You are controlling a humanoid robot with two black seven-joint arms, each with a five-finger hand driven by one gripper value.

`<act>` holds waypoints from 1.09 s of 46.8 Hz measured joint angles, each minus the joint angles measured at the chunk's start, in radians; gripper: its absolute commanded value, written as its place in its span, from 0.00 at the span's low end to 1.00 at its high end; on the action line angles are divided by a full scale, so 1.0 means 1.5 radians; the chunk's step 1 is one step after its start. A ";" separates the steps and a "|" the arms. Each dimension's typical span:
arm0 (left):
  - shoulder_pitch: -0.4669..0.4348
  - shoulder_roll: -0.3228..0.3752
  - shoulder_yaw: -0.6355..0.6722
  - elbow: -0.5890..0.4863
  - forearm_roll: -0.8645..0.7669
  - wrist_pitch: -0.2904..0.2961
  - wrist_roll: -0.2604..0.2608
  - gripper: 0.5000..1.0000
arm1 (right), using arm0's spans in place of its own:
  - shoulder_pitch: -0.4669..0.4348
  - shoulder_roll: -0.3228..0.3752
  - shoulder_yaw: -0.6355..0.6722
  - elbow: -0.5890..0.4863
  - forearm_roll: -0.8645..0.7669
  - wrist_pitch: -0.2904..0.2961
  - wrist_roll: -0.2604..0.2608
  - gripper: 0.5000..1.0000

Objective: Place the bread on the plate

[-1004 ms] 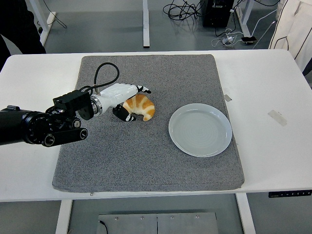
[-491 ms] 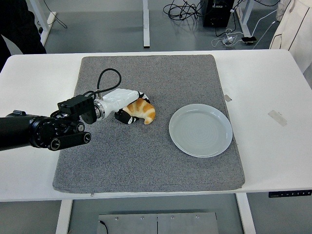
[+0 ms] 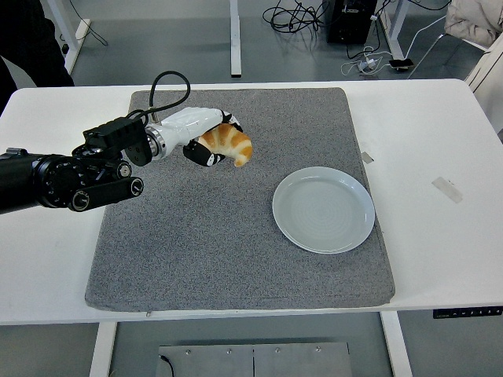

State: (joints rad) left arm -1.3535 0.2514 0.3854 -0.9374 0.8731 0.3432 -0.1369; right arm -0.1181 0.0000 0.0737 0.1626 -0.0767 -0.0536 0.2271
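Lifted since the last frame: left robot hand [image 3: 206,138] has raised the bread [image 3: 229,145] up off the grey mat [image 3: 236,251], fingers wrapped around it. Bread sits left of the plate [image 3: 323,209], well apart from it, above the tabletop [image 3: 440,149].

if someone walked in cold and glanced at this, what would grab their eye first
Probably the golden croissant, gripped in the robot's left hand over the upper left part of the grey mat. Next would be the pale round plate, sitting bare on the mat's right side, apart from the bread. The long black left arm reaching in from the left edge also stands out against the white table.
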 measured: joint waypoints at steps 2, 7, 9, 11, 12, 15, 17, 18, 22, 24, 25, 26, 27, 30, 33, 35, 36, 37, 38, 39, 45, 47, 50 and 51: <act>-0.013 0.004 0.000 -0.001 0.002 -0.003 0.000 0.00 | 0.000 0.000 0.000 0.000 0.000 0.000 0.000 1.00; -0.045 0.013 -0.001 -0.003 0.011 -0.016 -0.002 0.00 | 0.000 0.000 0.000 0.000 0.000 0.000 0.000 1.00; -0.054 0.016 -0.001 -0.004 0.018 -0.022 -0.006 0.00 | 0.000 0.000 0.000 0.000 0.000 0.000 0.000 1.00; -0.062 0.017 -0.001 -0.004 0.029 -0.025 -0.012 0.00 | 0.000 0.000 0.000 0.000 0.000 0.000 0.000 1.00; -0.064 0.016 -0.001 -0.004 0.036 -0.026 -0.015 0.00 | 0.000 0.000 0.000 0.000 0.000 0.000 0.000 1.00; -0.067 0.013 -0.001 -0.004 0.057 -0.026 -0.025 0.00 | 0.000 0.000 0.000 0.000 0.000 0.000 0.000 1.00; -0.068 0.008 -0.001 -0.004 0.069 -0.026 -0.030 0.00 | 0.000 0.000 0.000 0.000 0.000 0.000 0.000 1.00; -0.068 0.005 -0.001 -0.004 0.076 -0.026 -0.032 0.00 | 0.000 0.000 0.000 0.000 0.000 0.000 0.000 1.00; -0.067 -0.009 -0.007 -0.004 0.098 -0.026 -0.034 0.00 | 0.000 0.000 0.000 0.000 0.000 0.000 0.000 1.00; -0.066 -0.019 -0.015 -0.004 0.106 -0.027 -0.035 0.00 | 0.000 0.000 0.000 0.000 0.000 0.000 0.000 1.00; -0.065 -0.023 -0.019 -0.004 0.109 -0.027 -0.035 0.00 | 0.000 0.000 0.000 0.000 0.000 0.000 0.000 1.00; -0.063 -0.030 -0.025 -0.004 0.114 -0.027 -0.035 0.00 | 0.000 0.000 0.000 0.000 0.000 0.000 0.000 1.00; -0.062 -0.034 -0.029 -0.004 0.117 -0.027 -0.036 0.00 | 0.000 0.000 0.000 0.000 0.000 0.000 0.000 1.00; -0.060 -0.051 -0.040 -0.004 0.125 -0.027 -0.038 0.00 | 0.000 0.000 0.000 0.000 0.000 0.000 0.000 1.00; -0.059 -0.072 -0.043 -0.003 0.128 -0.027 -0.039 0.00 | 0.000 0.000 0.000 0.000 0.000 0.000 0.000 1.00; -0.058 -0.088 -0.044 -0.002 0.129 -0.027 -0.039 0.00 | 0.000 0.000 0.000 0.000 0.000 0.000 0.000 1.00; -0.058 -0.095 -0.045 -0.001 0.129 -0.027 -0.039 0.00 | 0.000 0.000 0.000 0.000 0.000 0.000 0.000 1.00; -0.058 -0.103 -0.045 0.001 0.129 -0.027 -0.039 0.00 | 0.000 0.000 0.000 0.000 0.000 0.000 0.000 1.00; -0.057 -0.109 -0.046 0.003 0.129 -0.027 -0.039 0.00 | 0.000 0.000 0.000 0.000 0.000 0.000 0.000 1.00; -0.055 -0.115 -0.046 0.005 0.129 -0.027 -0.039 0.00 | 0.000 0.000 0.000 0.000 0.000 0.000 0.000 1.00; -0.034 -0.147 -0.046 0.021 0.128 -0.027 -0.040 0.00 | 0.000 0.000 0.000 0.000 0.000 0.000 0.000 1.00; -0.026 -0.159 -0.046 0.035 0.128 -0.027 -0.040 0.00 | 0.000 0.000 0.000 0.000 0.000 0.000 0.000 1.00; -0.013 -0.167 -0.046 0.056 0.128 -0.027 -0.043 0.00 | 0.000 0.000 0.000 0.000 0.000 0.000 0.000 1.00; -0.009 -0.167 -0.046 0.062 0.128 -0.027 -0.043 0.00 | 0.000 0.000 0.000 0.000 0.000 0.000 0.000 1.00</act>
State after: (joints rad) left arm -1.3669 0.0009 0.3162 -0.8450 1.0655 0.3020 -0.2016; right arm -0.1183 0.0000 0.0737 0.1626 -0.0767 -0.0535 0.2270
